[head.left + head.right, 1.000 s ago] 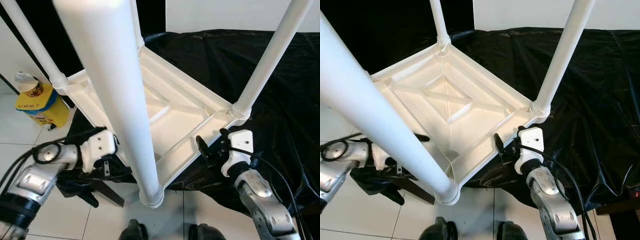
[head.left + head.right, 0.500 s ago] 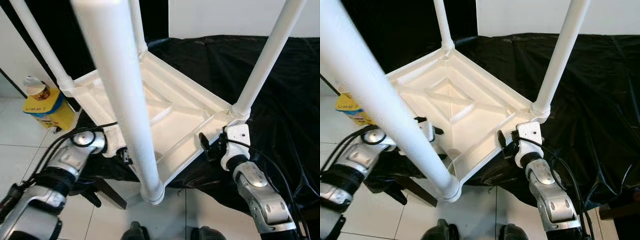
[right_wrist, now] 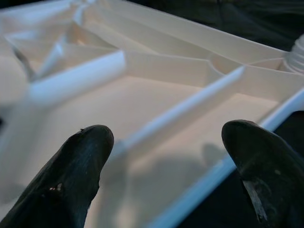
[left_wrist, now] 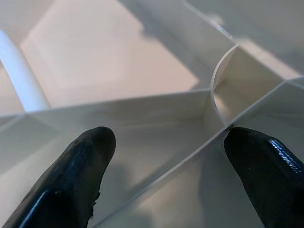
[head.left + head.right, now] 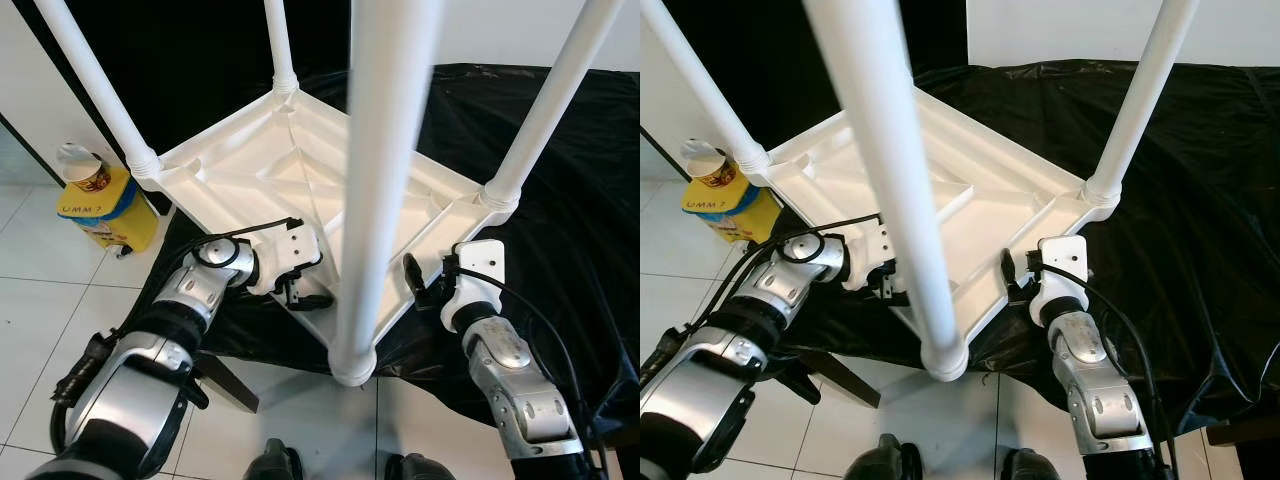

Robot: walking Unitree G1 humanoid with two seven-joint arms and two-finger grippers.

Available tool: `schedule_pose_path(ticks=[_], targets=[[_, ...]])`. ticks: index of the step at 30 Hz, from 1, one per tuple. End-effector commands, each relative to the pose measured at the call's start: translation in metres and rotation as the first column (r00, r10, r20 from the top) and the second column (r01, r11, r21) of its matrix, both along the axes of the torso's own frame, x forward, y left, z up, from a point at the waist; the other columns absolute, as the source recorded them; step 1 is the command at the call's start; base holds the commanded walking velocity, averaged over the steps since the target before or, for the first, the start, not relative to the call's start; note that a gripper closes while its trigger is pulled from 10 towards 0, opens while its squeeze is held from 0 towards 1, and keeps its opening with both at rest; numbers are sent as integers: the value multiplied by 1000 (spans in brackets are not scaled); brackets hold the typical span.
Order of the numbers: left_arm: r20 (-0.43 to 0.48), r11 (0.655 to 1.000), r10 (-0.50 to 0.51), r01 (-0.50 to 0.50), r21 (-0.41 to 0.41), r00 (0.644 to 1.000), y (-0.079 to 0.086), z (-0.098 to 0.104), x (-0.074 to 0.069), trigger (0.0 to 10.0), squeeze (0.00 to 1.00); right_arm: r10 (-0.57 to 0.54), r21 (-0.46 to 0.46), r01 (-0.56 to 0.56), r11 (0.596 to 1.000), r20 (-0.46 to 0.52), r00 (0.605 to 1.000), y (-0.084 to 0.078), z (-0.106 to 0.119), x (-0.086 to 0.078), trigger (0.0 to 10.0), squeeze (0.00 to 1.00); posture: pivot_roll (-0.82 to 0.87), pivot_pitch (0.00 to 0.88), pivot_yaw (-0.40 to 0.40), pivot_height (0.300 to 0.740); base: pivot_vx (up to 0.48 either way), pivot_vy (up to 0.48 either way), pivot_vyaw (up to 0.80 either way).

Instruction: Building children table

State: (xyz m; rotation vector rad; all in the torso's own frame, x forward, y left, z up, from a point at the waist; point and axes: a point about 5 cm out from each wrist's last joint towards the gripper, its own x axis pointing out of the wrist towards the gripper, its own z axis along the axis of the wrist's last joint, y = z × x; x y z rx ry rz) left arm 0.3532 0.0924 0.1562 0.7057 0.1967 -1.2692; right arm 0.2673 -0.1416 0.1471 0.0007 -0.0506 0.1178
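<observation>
left gripper (image 5: 305, 290) now reaching into upturned children's table (image 5: 250, 185) near corner leg (image 5: 375, 180), jaws wide | right gripper (image 5: 425, 285) staying at rim, jaws wide | lining up to grip and flip.

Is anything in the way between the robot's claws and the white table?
Nothing visible is. The upside-down white table lies on the black cloth, and both claws are already at its near rim: the left claw and the right claw, each open with only table ribs ahead.

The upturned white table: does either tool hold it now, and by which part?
Neither holds it. The left tool and right tool are open at the near rim of the table.
</observation>
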Motion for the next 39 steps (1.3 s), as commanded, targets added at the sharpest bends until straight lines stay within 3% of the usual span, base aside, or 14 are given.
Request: schedule_pose_path(ticks=[1, 6, 9, 14, 20, 28, 33, 34, 36, 39], targets=[[271, 896, 438, -390, -213, 857, 9, 20, 25, 10000, 0, -9, 12, 9, 1000, 22, 1000, -1, 2, -2, 10000, 0, 43, 151, 65, 740, 0, 0, 0], [260, 923, 376, -335, -190, 889, 9, 17, 21, 10000, 0, -2, 18, 1, 1000, 40, 999, 1, 4, -3, 10000, 0, 48, 151, 63, 740, 0, 0, 0], [255, 968, 252, -238, -85, 934, 14, 7, 14, 10000, 0, 7, 7, -7, 1000, 43, 999, -2, 4, -3, 10000, 0, 51, 152, 62, 740, 0, 0, 0], [230, 990, 134, -139, 6, 964, 21, 1, 9, 10000, 0, 16, 2, -16, 1000, 56, 998, -5, 5, -4, 10000, 0, 49, 153, 65, 740, 0, 0, 0], [208, 986, 69, -98, 135, 976, 34, -4, 9, 10000, 0, 18, 12, -19, 1000, 79, 997, -10, 5, -10, 10000, 0, 49, 153, 75, 740, 0, 0, 0], [184, 943, 187, -229, 242, 965, 29, -11, 25, 10000, 0, 32, 26, -34, 999, 90, 995, -3, 5, -12, 10000, 0, 43, 150, 73, 740, 0, 0, 0], [150, 927, 200, -236, 290, 968, 25, -11, 28, 10000, 0, 37, 24, -39, 999, 95, 995, -2, 5, -12, 10000, 0, 34, 151, 80, 740, 0, 0, 0], [137, 926, 215, -246, 286, 967, 25, -11, 29, 8745, 0, 32, 24, -35, 999, 96, 995, -3, 5, -13, 10000, 0, 32, 152, 83, 740, 0, 0, 0], [133, 923, 224, -254, 290, 965, 24, -10, 30, 0, 0, 23, 22, -25, 999, 97, 995, -5, 5, -13, 10000, 0, 31, 152, 86, 740, 0, 0, 0], [130, 923, 246, -273, 273, 961, 24, -8, 32, 0, 0, 19, 25, -21, 999, 99, 995, -5, 5, -13, 10000, 0, 30, 151, 90, 740, 0, 0, 0]])
